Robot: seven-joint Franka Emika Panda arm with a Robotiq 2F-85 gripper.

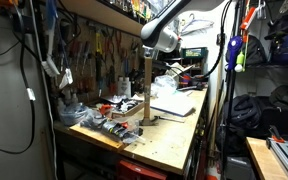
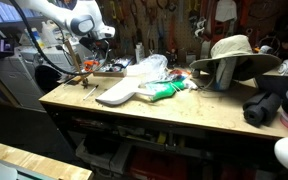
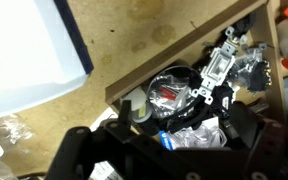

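My gripper (image 3: 184, 132) is open, its two dark fingers spread wide at the bottom of the wrist view. It hangs above a shallow wooden tray (image 3: 184, 45) full of small parts. Beneath the fingers lies a clear plastic bag with a blue label (image 3: 194, 135). Next to it are a round black item in plastic (image 3: 169, 90), a white light switch (image 3: 219, 65) and a small pale cup (image 3: 139, 108). The fingers do not touch the bag. In both exterior views the gripper (image 1: 150, 48) (image 2: 92, 38) is held well above the workbench.
A flat white board (image 3: 24, 50) (image 1: 174, 100) (image 2: 119, 92) lies on the plywood bench (image 2: 184, 115). A green object (image 2: 166, 92), a crumpled plastic bag (image 2: 149, 68), a wide-brimmed hat (image 2: 234, 50) and a black bag (image 2: 269, 105) are also there. Tools hang behind.
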